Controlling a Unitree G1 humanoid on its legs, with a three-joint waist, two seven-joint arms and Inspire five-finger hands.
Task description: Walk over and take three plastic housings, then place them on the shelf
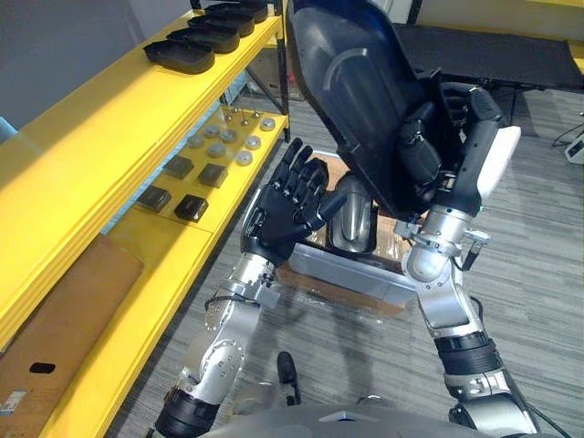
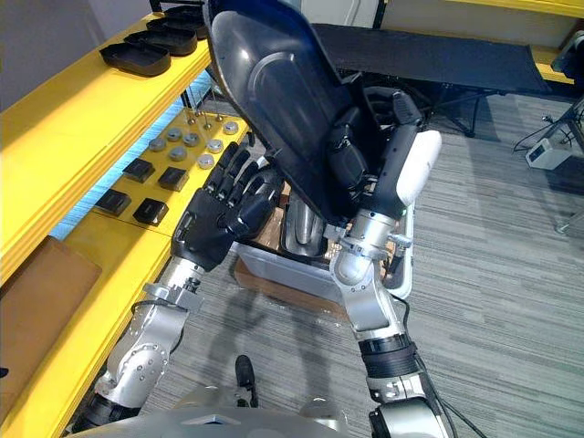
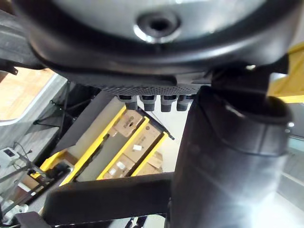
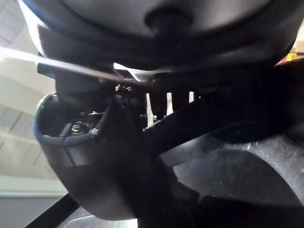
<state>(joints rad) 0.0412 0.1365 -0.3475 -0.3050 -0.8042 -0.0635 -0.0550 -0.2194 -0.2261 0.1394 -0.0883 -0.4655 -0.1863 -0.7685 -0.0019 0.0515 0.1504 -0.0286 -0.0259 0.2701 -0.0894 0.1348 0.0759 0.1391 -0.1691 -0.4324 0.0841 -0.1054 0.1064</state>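
Observation:
A large black plastic housing point(image 1: 356, 82) stands tilted up in the air, its hollow side facing me. My right hand point(image 1: 456, 155) is shut on its lower right edge, fingers curled over the rim and the black thumb in front of it. My left hand point(image 1: 287, 205) is open, fingers straight and spread, just below the housing's lower left edge and apart from it. Several more black housings point(image 1: 182, 55) lie in a row on the top board of the yellow shelf point(image 1: 109, 119). Another housing point(image 1: 351, 214) stands in a grey bin point(image 1: 356, 274) on the floor beneath my hands.
The shelf's lower board holds grey discs point(image 1: 228, 141), small black square parts point(image 1: 173, 196) and a sheet of cardboard point(image 1: 64, 319). A black bench point(image 1: 493, 55) stands at the back right. Grey floor lies open to the right.

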